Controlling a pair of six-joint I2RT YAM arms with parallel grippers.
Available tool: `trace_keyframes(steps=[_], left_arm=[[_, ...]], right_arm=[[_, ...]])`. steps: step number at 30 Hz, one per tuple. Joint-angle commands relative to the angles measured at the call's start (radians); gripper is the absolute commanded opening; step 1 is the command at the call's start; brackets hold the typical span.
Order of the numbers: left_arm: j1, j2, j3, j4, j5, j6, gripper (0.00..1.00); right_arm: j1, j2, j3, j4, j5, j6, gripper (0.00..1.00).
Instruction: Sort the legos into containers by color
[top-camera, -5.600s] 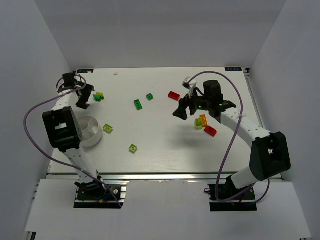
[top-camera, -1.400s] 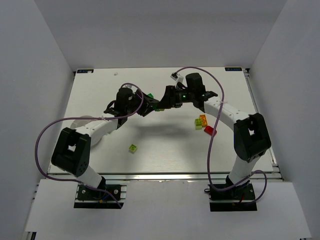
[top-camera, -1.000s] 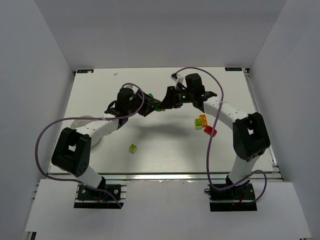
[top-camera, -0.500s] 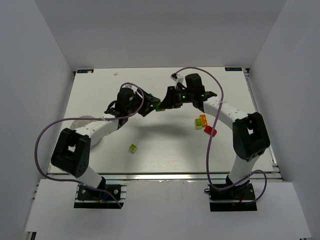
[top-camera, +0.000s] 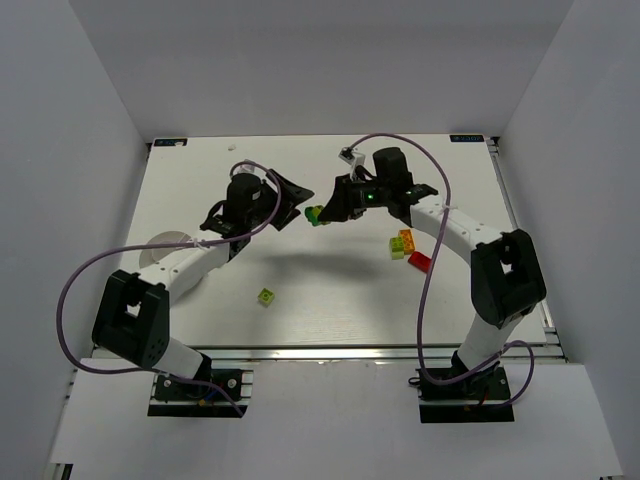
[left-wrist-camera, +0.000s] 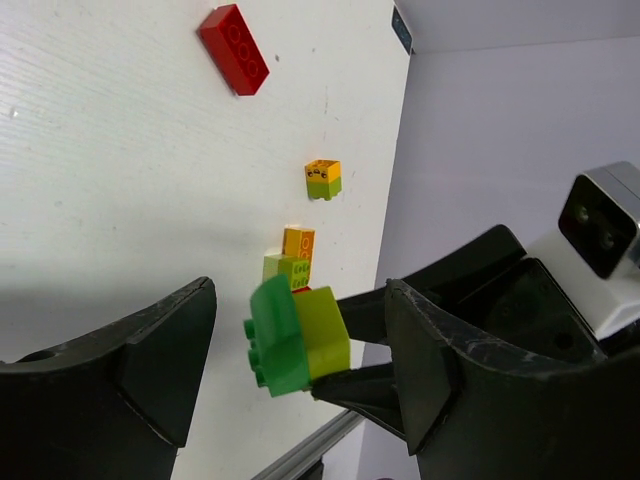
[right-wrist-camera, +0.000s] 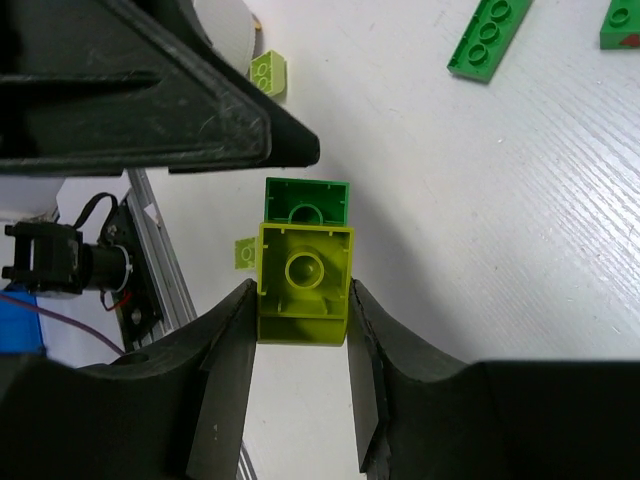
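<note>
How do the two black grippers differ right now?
The right gripper is shut on a lime brick with a dark green brick stuck to it; the left gripper is open and holds nothing. The right one's fingers press the lime brick's sides; the left one's stand clear on either side of the pair. Both are black and two-fingered.

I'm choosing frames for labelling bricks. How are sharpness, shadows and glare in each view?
Top view: even light, soft shadows on the table, glare strip along its near edge. Left wrist view: stacked green bricks sharp, grey shadow lower left. Right wrist view: same bricks crisp, well lit.
</note>
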Motion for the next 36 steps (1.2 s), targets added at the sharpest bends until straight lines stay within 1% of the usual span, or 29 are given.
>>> trace_keyframes(steps=[1,7,9,12,14,15,19,21,22,23,24,25,28,34,36], left_arm=[[0.017,-0.064,0.029,-0.018,-0.02,0.043,0.78],[0.047,-0.147,-0.034,0.075,0.007,0.099,0.81],[0.059,-0.174,-0.065,0.109,0.045,0.124,0.82],[0.062,-0.207,-0.105,0.214,0.093,0.158,0.82],[0.063,-0.22,-0.125,0.267,0.116,0.167,0.83],[0.063,-0.228,-0.135,0.325,0.127,0.173,0.83],[0.063,-0.251,-0.186,0.455,0.193,0.176,0.83],[0.063,-0.25,-0.192,0.508,0.219,0.17,0.83],[0.063,-0.248,-0.198,0.526,0.246,0.167,0.83],[0.063,-0.239,-0.2,0.541,0.259,0.155,0.83],[0.063,-0.234,-0.204,0.575,0.272,0.147,0.83],[0.063,-0.228,-0.208,0.592,0.285,0.138,0.83],[0.063,-0.202,-0.209,0.632,0.326,0.109,0.83],[0.063,-0.142,-0.183,0.683,0.38,0.066,0.83],[0.063,-0.119,-0.175,0.69,0.397,0.055,0.83]], right_arm=[[-0.02,-0.061,-0.023,0.019,-0.072,-0.072,0.0],[-0.068,-0.083,-0.028,-0.012,-0.113,-0.089,0.0],[-0.089,-0.094,-0.028,-0.01,-0.129,-0.08,0.0],[-0.12,-0.106,-0.028,0.008,-0.165,-0.036,0.0],[-0.135,-0.112,-0.03,0.025,-0.19,0.024,0.0],[-0.149,-0.118,-0.031,0.04,-0.216,0.047,0.0],[-0.172,-0.127,-0.031,0.146,-0.281,0.188,0.0],[-0.175,-0.13,-0.033,0.192,-0.308,0.292,0.0],[-0.175,-0.132,-0.036,0.249,-0.314,0.331,0.0],[-0.175,-0.134,-0.04,0.28,-0.317,0.415,0.0],[-0.175,-0.135,-0.047,0.313,-0.327,0.458,0.0],[-0.175,-0.137,-0.06,0.383,-0.328,0.499,0.0],[-0.174,-0.14,-0.089,0.487,-0.331,0.627,0.0],[-0.174,-0.138,-0.142,0.616,-0.336,0.805,0.0],[-0.172,-0.134,-0.155,0.654,-0.33,0.839,0.0]])
